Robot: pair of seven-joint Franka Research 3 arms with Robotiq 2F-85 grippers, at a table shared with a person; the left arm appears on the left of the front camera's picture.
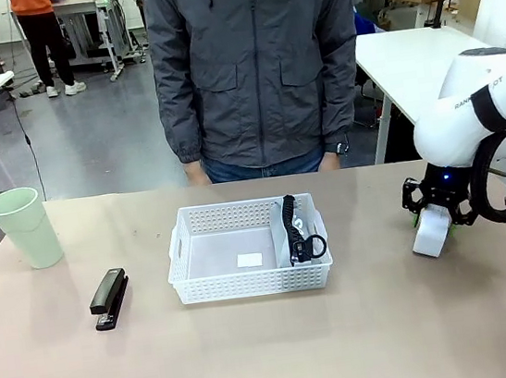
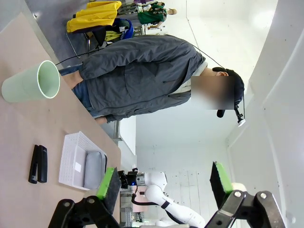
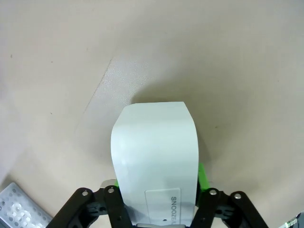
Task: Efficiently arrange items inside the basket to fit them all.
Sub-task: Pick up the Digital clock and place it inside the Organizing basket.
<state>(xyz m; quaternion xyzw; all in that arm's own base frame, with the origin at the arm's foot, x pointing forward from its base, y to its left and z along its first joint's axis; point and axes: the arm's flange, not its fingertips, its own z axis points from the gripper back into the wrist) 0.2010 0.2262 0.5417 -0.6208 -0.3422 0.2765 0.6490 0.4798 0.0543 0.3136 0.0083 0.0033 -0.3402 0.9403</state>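
The white basket [image 1: 252,287] stands mid-table, with the grey pouch [image 1: 294,230] on edge against its right wall. On the table to its left lie the black stapler [image 1: 110,298] and, farther left, the pale green cup [image 1: 25,228]. At the right, my right gripper [image 1: 435,212] is shut on the white box [image 1: 430,233], which is tilted with its lower end on the table. The right wrist view has the box [image 3: 154,156] between the right gripper [image 3: 159,180] fingers. My left gripper [image 2: 164,183] is open in the air, looking at the cup [image 2: 31,84], stapler [image 2: 38,164], basket [image 2: 71,159] and pouch [image 2: 94,168].
A person in a grey jacket [image 1: 256,67] stands at the far edge behind the basket, hands low. The basket's left part holds just a small white label [image 1: 249,260]. Bare tabletop lies in front of the basket and between it and the box.
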